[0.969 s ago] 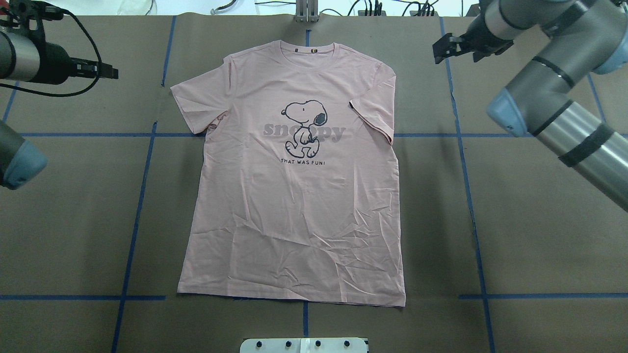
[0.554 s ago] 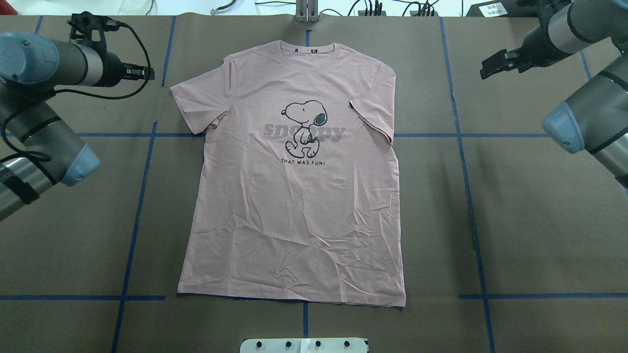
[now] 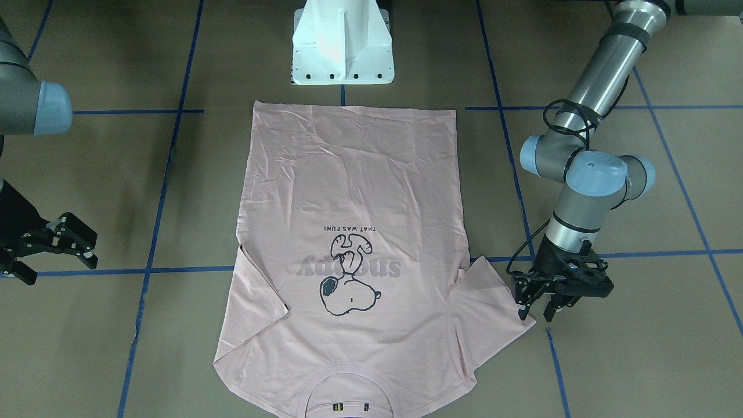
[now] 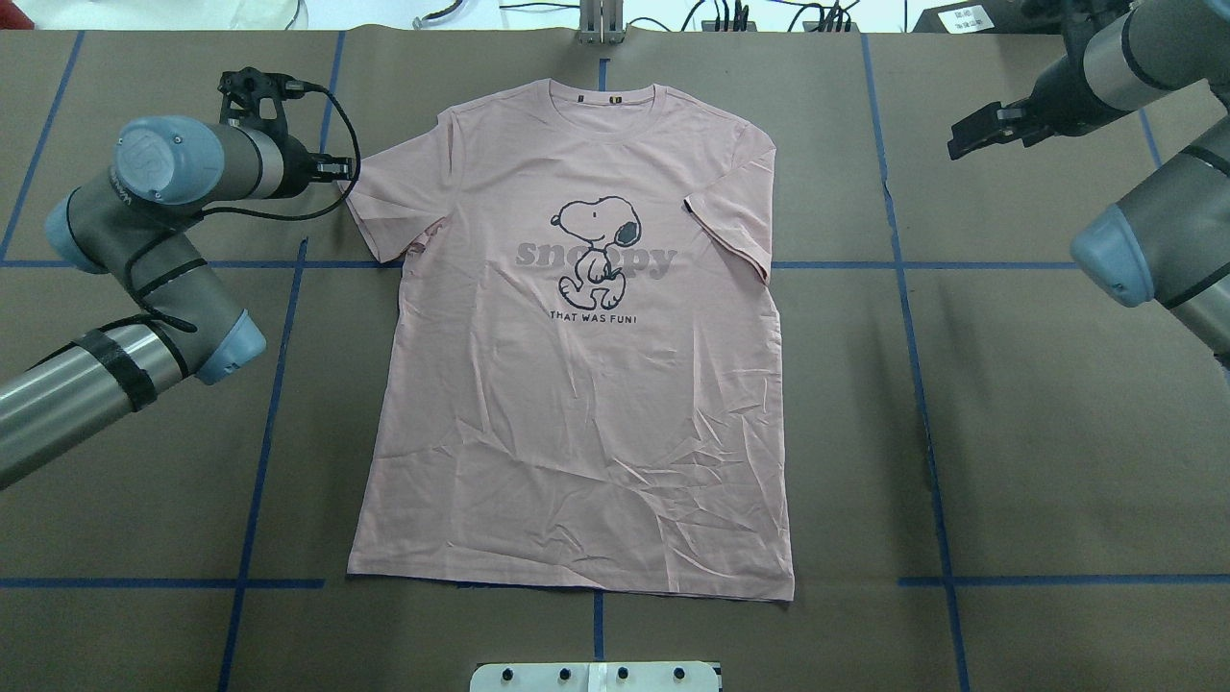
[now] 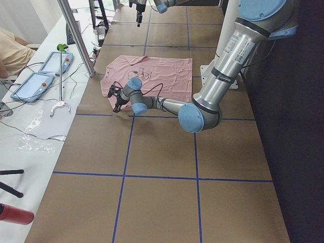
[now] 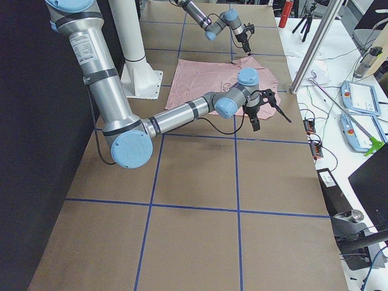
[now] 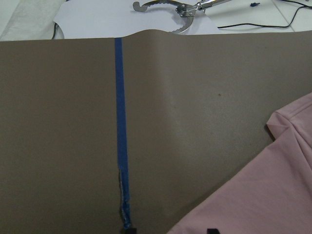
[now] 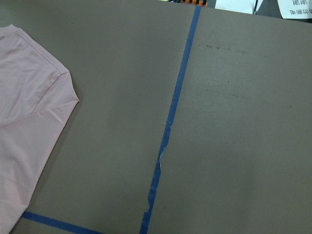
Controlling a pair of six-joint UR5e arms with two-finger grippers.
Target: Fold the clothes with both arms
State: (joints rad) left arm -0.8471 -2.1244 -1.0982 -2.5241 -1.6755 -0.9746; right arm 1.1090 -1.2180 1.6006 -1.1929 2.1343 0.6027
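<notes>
Left claw (image 3: 535, 312) low beside T-shirt sleeve (image 3: 493, 296)

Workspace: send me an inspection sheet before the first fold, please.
surface: brown paper table cover with blue tape grid, flat.
job's things: pale pink Snoopy-print T-shirt flat, print up, creased toward the hem; one sleeve tucked against the body.
clutter: nothing seen.
grippers: grey left arm, jaws open at the spread sleeve's edge, contact unclear; grey right arm, jaws open, off the shirt.
cables: black cable loops off the left wrist beside that sleeve.
surroundings: side bench with two teach pendants; a person's shoulder.
</notes>
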